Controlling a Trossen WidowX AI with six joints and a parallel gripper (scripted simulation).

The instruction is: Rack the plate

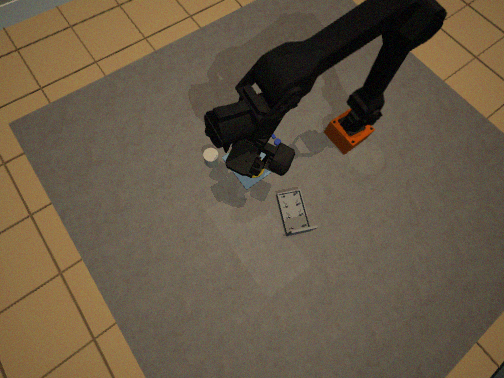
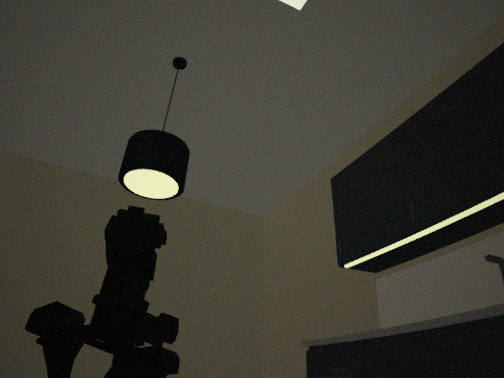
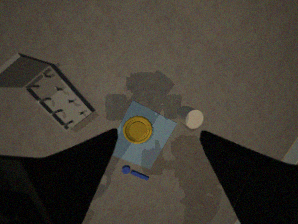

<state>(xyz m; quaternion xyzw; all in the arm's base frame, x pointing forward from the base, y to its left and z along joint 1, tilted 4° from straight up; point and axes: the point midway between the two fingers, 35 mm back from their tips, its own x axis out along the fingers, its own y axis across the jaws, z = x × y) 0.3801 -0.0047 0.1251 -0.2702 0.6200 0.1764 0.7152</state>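
Observation:
The yellow round plate (image 3: 137, 130) (image 1: 258, 174) lies flat on a light blue square mat (image 3: 162, 125) (image 1: 246, 181). In the top view the arm hides most of it. The pale dish rack (image 1: 293, 208) (image 3: 62, 98) stands apart from the mat, with short dark prongs in rows and a raised panel at one end; no plate is in it. My gripper (image 3: 158, 133) is open and empty, pointing down from well above the mat. In the wrist view the plate shows between the fingertips, nearer the left one. The exterior view shows only the arm, not the plate or rack.
A cream round-topped object (image 1: 210, 154) (image 3: 194, 119) stands beside the mat, on the side away from the rack. A small blue bar (image 3: 140, 175) and a blue knob (image 3: 126, 169) (image 1: 277, 142) lie by the mat's edge. An orange block (image 1: 336, 137) sits under the arm's base.

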